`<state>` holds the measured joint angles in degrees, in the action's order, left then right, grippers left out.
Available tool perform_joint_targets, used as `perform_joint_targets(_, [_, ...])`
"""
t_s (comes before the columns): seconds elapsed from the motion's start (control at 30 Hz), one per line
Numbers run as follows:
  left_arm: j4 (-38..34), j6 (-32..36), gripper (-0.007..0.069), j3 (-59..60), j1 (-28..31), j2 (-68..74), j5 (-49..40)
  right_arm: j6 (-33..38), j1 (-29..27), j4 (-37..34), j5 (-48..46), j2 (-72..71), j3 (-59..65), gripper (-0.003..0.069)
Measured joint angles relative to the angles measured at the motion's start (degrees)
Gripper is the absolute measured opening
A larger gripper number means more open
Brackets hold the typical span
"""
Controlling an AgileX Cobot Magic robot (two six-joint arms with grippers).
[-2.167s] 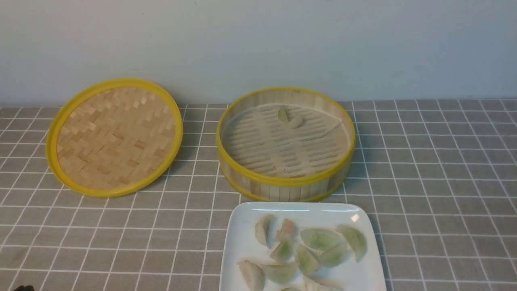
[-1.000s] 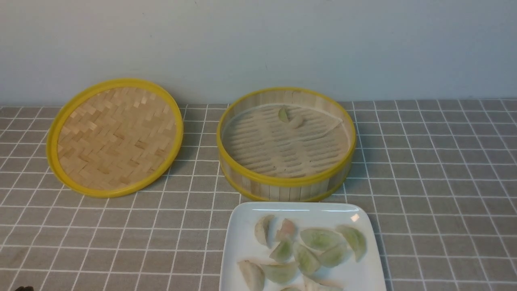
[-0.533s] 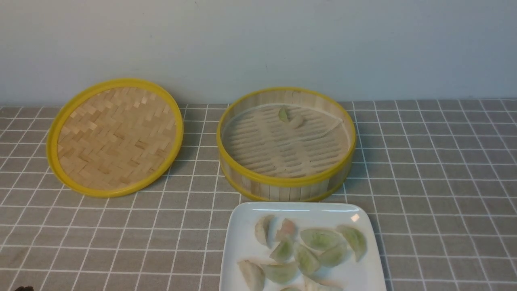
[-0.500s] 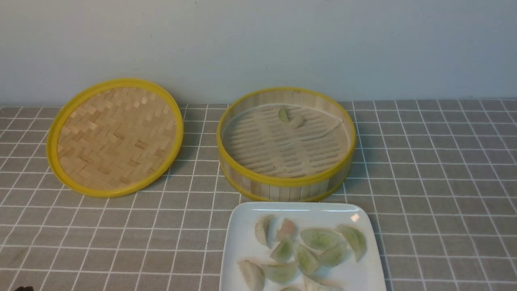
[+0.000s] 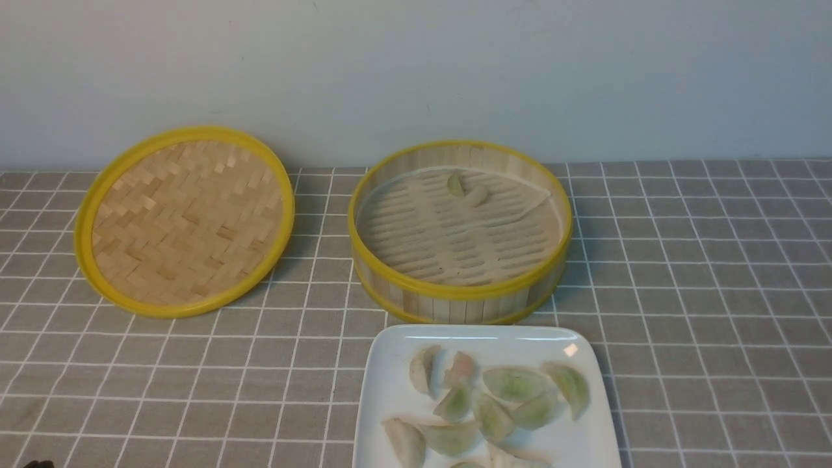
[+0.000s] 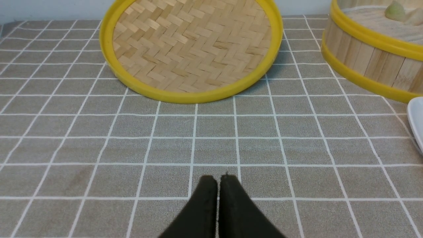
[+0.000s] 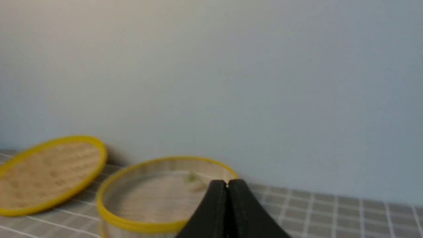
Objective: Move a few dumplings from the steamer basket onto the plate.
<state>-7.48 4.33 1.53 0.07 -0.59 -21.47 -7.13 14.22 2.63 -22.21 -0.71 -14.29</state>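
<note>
The steamer basket (image 5: 460, 294) stands mid-table with two dumplings, a green one (image 5: 456, 184) and a pale one (image 5: 476, 195), at the back of its floor. In front of it the white plate (image 5: 389, 390) holds several dumplings (image 5: 517, 383). Neither gripper's jaws show in the front view. The left gripper (image 6: 218, 178) is shut and empty over bare cloth, short of the lid, with the basket (image 6: 363, 56) and the plate's edge (image 6: 417, 122) off to its side. The right gripper (image 7: 227, 182) is shut and empty, held higher and pointing at the basket (image 7: 138, 226) from the near side.
The flat woven lid (image 5: 185, 221) with its yellow rim leans against the back wall to the left of the basket. A grey checked cloth (image 5: 715, 292) covers the table. The pale wall (image 5: 416, 65) runs close behind the basket and lid.
</note>
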Motion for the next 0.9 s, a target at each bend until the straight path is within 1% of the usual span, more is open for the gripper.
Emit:
perform_joint_targets(0.03, [0.0,0.0,-0.0005,0.0,0.0,0.0,0.0,0.0,-4.2,0.0,-0.1,0.0,3.4,-0.0015])
perform_joint_targets(0.07, [0.0,0.0,-0.0005,0.0,0.0,0.0,0.0,0.0,-5.2,0.0,-0.1,0.0,4.2,-0.0015])
perform_joint_targets(0.1, [0.0,0.0,-0.0005,0.0,0.0,0.0,0.0,0.0,-8.9,0.0,-0.1,0.0,7.7,-0.0015])
perform_joint_targets(0.17, [0.0,0.0,-0.0005,0.0,0.0,0.0,0.0,0.0,-12.1,0.0,-0.1,0.0,11.5,-0.0015])
perform_joint_targets(0.23, [0.0,0.0,-0.0005,0.0,0.0,0.0,-0.1,0.1,-14.0,0.0,-0.7,0.0,14.6,-0.0015])
perform_joint_targets(0.9, [-0.1,-0.2,-0.0005,0.0,0.0,0.0,-0.1,0.2,-14.8,0.0,-0.1,0.0,15.3,-0.0015])
